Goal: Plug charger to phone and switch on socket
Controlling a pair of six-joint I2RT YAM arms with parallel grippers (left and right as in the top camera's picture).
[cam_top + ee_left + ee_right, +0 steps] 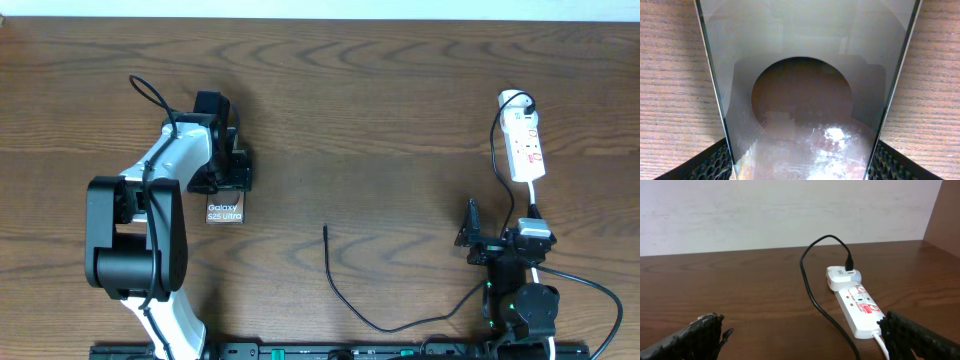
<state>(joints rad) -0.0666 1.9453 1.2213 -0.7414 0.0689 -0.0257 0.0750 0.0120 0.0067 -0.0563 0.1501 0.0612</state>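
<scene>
The phone [225,211] lies flat on the table at the left, its "Galaxy" lettering facing up. My left gripper [228,180] is over its far end. In the left wrist view the glossy phone [800,75] fills the space between the fingers [715,165], whose pads rest against both long edges. The charger [350,305] curves across the table and its plug tip [325,230] lies free in the middle. The socket [524,140] lies at the right. My right gripper [498,238] is just short of it, open and empty, facing the socket [860,307].
The charger cable [812,295] loops up into a white adapter [842,276] at the socket's far end. A white cord [882,345] leaves the near end beside my right finger [915,337]. A pale wall stands behind the table.
</scene>
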